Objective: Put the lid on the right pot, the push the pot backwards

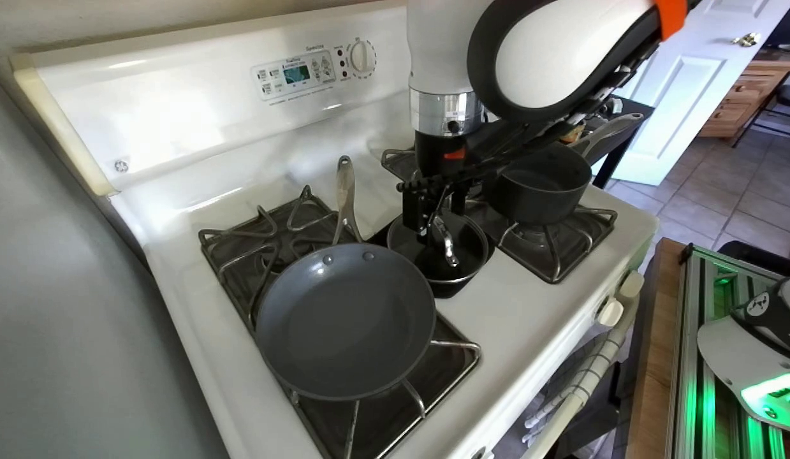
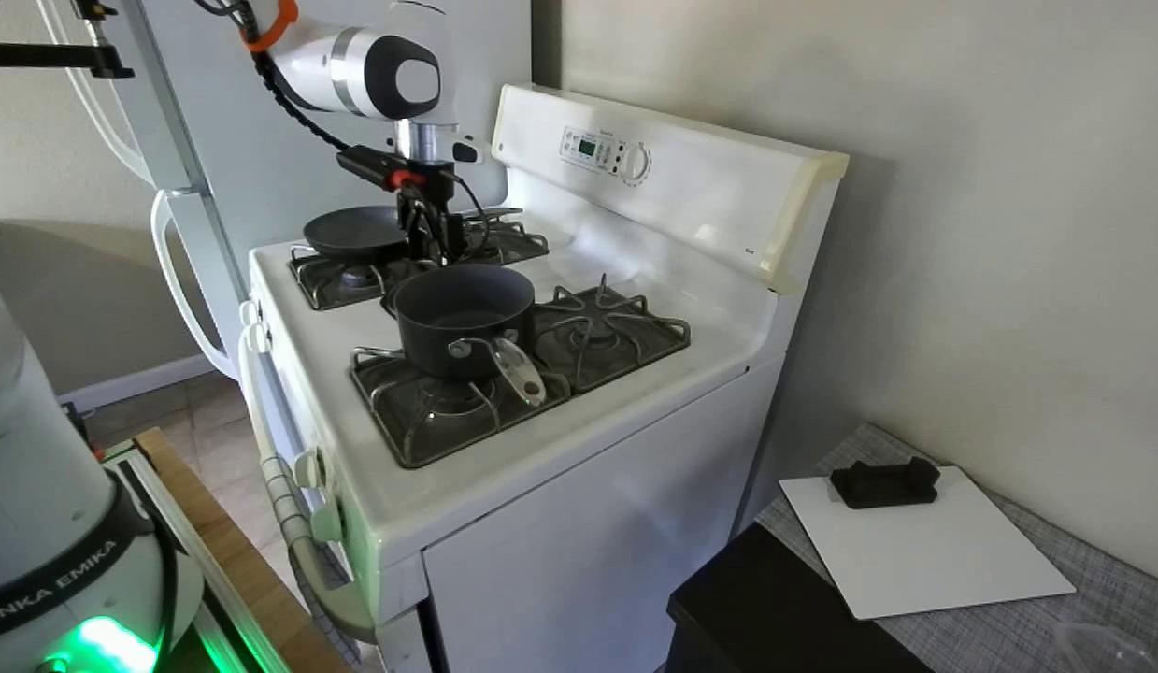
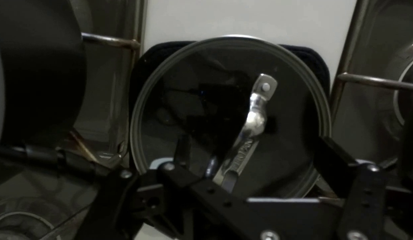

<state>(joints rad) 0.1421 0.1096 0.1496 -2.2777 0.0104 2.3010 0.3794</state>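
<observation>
The lid (image 1: pixel 468 255) is a round dark glass lid with a metal rim and an arched metal handle (image 3: pixel 256 116). It lies on a dark mat (image 3: pixel 149 56) between the two burner grates and fills the middle of the wrist view. The right pot (image 1: pixel 538 197) is a deep dark saucepan on the right front grate, uncovered, in both exterior views (image 2: pixel 466 327). Its dark wall shows at the left edge of the wrist view (image 3: pixel 43 83). My gripper (image 3: pixel 254 148) is low over the lid, open, with the handle between its spread fingers. Contact cannot be told.
A wide frying pan (image 1: pixel 343 325) sits on the left grate, its handle (image 1: pixel 345 191) towards the back panel (image 1: pixel 178 115). The pot's handle (image 2: pixel 520 371) sticks out to the stove's right side. The back right grate (image 2: pixel 597 336) stands behind the pot.
</observation>
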